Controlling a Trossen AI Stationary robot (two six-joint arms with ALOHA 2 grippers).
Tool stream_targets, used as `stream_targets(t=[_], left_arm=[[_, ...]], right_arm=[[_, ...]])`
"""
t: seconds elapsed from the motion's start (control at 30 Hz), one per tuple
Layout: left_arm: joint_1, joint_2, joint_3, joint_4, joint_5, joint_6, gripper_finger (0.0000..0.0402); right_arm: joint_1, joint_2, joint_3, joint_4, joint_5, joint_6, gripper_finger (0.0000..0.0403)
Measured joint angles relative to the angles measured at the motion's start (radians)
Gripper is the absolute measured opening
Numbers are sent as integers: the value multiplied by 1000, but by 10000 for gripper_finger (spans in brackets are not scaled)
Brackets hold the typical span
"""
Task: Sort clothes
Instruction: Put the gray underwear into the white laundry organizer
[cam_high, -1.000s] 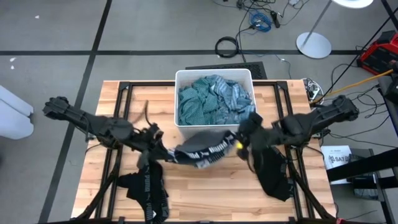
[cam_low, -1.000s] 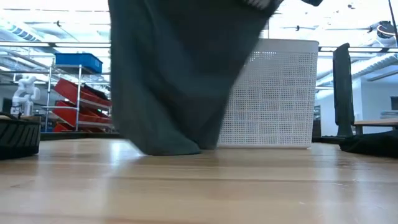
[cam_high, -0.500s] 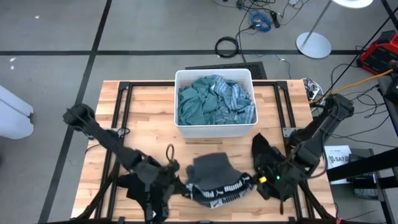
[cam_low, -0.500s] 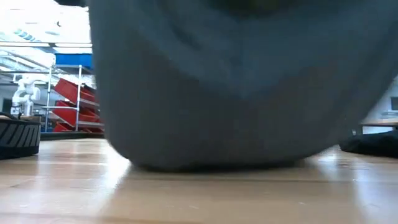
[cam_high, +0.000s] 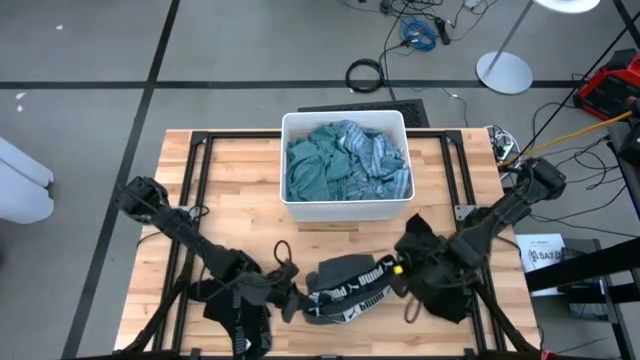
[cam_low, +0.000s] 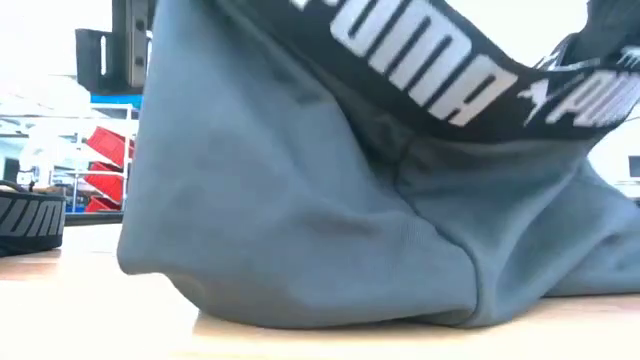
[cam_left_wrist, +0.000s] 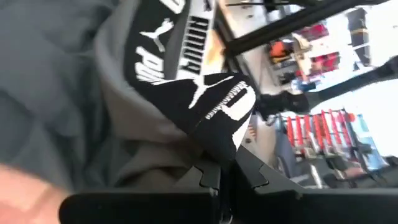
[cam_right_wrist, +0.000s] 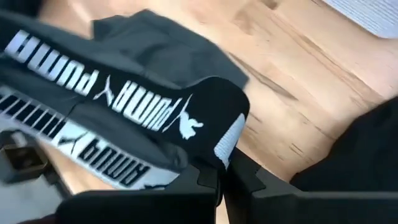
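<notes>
A grey garment (cam_high: 345, 272) with a black waistband in white lettering (cam_low: 440, 75) is stretched between my two grippers near the table's front edge. Its grey body rests on the wood (cam_low: 300, 300). My left gripper (cam_high: 296, 298) is shut on the waistband's left end, and my right gripper (cam_high: 398, 270) is shut on its right end. Teal and light blue clothes (cam_high: 345, 165) fill the white bin (cam_high: 345, 120) at the far middle. My left gripper pinches the black waistband's left end (cam_left_wrist: 217, 134) between its two fingers, where the band folds over. The fingers come in low from the table's left. The band is held up and the grey body sags onto the table. My right gripper pinches the black waistband's right end (cam_right_wrist: 221, 127) between its two fingers, at a folded corner of the band. The fingers come in from the table's right, slanting down. The band runs away from them toward the other gripper, and the grey cloth below lies on the wood.
A black garment with white lettering (cam_high: 238, 312) lies at the front left, under my left arm. A dark pile (cam_high: 440, 285) lies at the front right, under my right arm. Bare wood (cam_high: 230, 190) shows to the left of the bin.
Both grippers have gone from just in front of the bin toward the table's near edge and down, carrying the garment. It hung by its waistband with only its hem on the table; now its grey body lies bunched on the wood.
</notes>
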Motion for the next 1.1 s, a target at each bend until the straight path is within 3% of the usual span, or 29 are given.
stream_targets(t=[0.2,0.53,0.77,0.97,1.1], left_arm=[[3,1,0,-203,-59,-102,11],[72,1,0,-300,-162,-115,15],[104,1,-1,-283,4,28,84],[125,-1,-1,-349,146,-28,164],[135,-27,-1,-402,155,-27,183]], right_arm=[[-66,26,-48,19,-87,4,0],[-87,27,-234,390,-92,10,0],[-87,27,-248,437,-93,12,0],[-87,27,-248,437,-94,13,0],[-87,27,-248,435,-95,13,0]])
